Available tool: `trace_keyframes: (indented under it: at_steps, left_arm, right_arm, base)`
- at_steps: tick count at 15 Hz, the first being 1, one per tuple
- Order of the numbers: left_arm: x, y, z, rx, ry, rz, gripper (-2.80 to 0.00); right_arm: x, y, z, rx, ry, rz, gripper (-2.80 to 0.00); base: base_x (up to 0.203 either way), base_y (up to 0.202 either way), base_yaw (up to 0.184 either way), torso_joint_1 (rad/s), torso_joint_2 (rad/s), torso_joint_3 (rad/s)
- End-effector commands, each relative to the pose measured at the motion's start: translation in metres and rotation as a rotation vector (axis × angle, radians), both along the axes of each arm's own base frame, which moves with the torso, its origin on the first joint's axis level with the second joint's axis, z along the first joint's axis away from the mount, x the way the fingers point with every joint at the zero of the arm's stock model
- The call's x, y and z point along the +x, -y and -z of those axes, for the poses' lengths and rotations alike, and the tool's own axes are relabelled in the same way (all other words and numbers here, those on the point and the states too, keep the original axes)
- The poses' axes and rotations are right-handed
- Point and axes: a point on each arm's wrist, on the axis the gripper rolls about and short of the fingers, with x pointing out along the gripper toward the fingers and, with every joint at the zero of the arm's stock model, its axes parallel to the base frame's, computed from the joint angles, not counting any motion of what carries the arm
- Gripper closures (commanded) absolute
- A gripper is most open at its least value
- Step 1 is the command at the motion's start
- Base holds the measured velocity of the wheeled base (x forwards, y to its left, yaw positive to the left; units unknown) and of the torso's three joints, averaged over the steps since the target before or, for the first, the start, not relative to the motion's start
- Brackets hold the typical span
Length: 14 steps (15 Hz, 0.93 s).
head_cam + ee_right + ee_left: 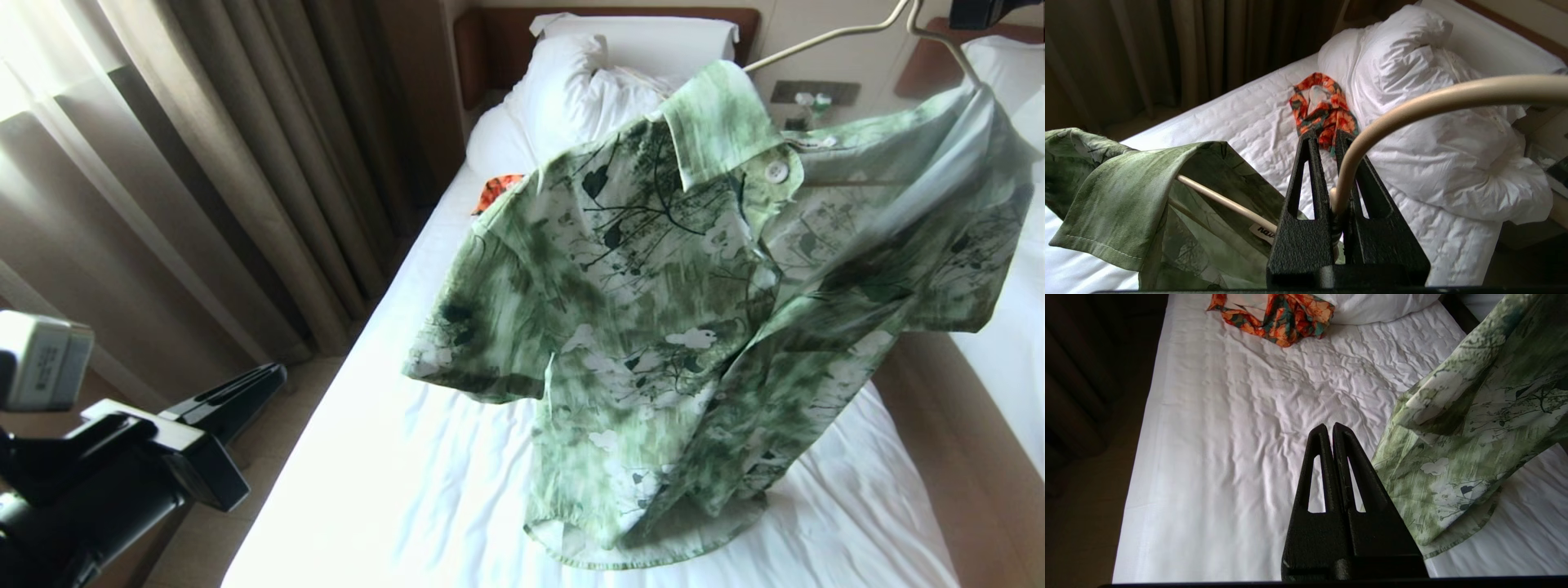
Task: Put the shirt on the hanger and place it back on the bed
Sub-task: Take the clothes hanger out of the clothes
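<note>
The right gripper (pixel 1329 136) was clamped on the neck of the hanger (pixel 1412 108), up at the top right corner of the head view, holding the shirt (pixel 694 327) in the air over the bed (pixel 424 474) with its hem touching the sheet. The left gripper (pixel 1329 430) hung low at the bed's left edge, fingers pressed together on nothing, just beside a sleeve. Only the right wrist view showed nearly the whole orange garment (pixel 1278 314) lying by the pillow (pixel 1433 122). The shirt's neck label (pixel 1263 232) carried writing too partial to read.
</note>
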Motion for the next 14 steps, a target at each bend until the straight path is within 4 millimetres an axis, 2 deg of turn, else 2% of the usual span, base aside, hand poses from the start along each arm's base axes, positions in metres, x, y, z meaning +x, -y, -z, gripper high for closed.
trace_keyframes:
  at_steps: [1,8,14]
  left_arm:
    - [-0.006,-0.003,0.002,-0.009,0.007,-0.004,0.0]
    - [-0.019,-0.009,0.012,-0.022,-0.005,-0.018,0.0]
    - [-0.025,-0.012,0.01,-0.038,0.019,-0.058,0.0]
  right_arm:
    - [-0.003,0.001,-0.004,0.012,0.031,-0.001,0.0]
    - [0.001,-0.001,-0.007,0.022,0.058,-0.009,0.0]
    - [0.006,-0.004,-0.013,0.051,0.117,-0.004,0.0]
  base:
    - [0.0,0.0,0.0,0.0,0.0,0.0]
    - [0.0,0.0,0.0,0.0,0.0,0.0]
    - [0.0,0.0,0.0,0.0,0.0,0.0]
